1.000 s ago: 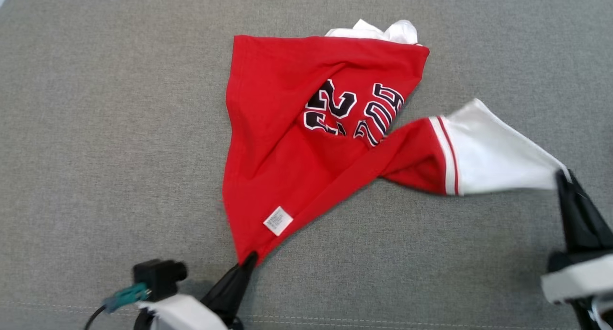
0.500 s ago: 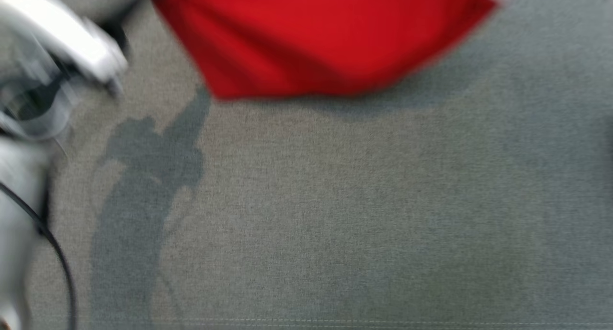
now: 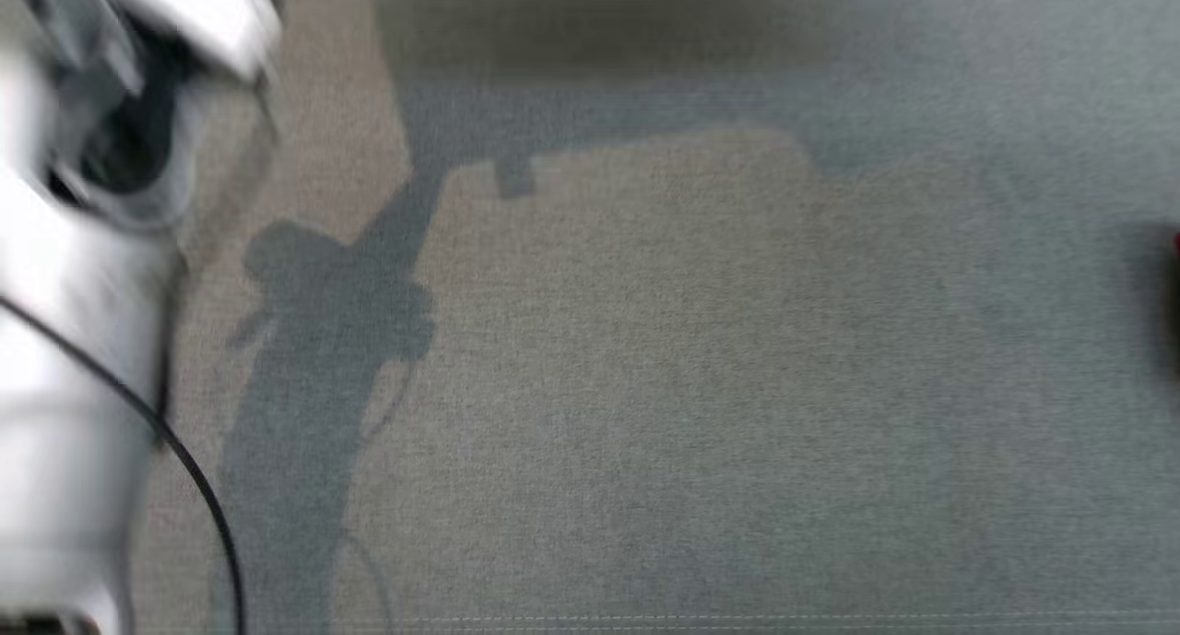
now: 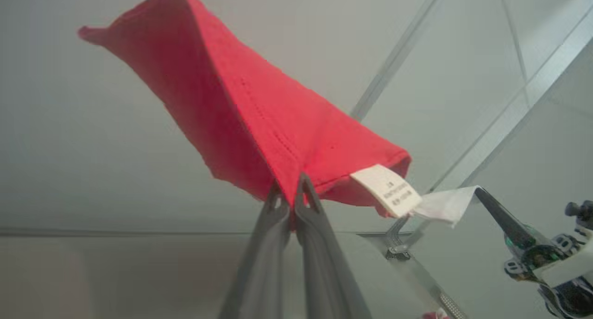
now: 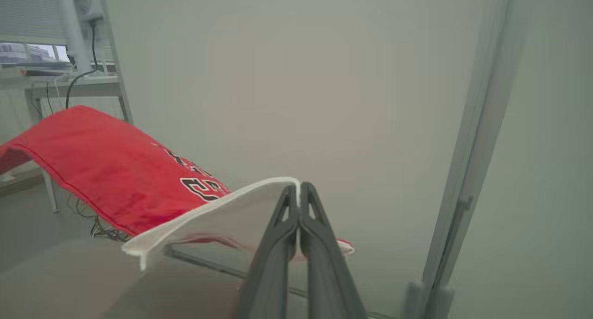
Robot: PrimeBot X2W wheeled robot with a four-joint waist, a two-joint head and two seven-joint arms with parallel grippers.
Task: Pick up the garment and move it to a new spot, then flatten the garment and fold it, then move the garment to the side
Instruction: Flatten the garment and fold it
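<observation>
Grey upholstery (image 3: 701,386) spreads under my head camera, with a blurred pale forearm (image 3: 64,340) at its left. Nearest my wrist cameras, my left gripper (image 4: 291,196) is pressed together on a red hem corner beside the white label (image 4: 387,189). My right gripper (image 5: 299,189) pinches the white sleeve (image 5: 222,217) by its edge. Beyond them the garment (image 4: 259,115) hangs in the air between the two. I judge this to be the fling that spreads it out. Next I must lower it with both arms drawn apart, so it lands flat. Count: one garment, one label, two grippers.
</observation>
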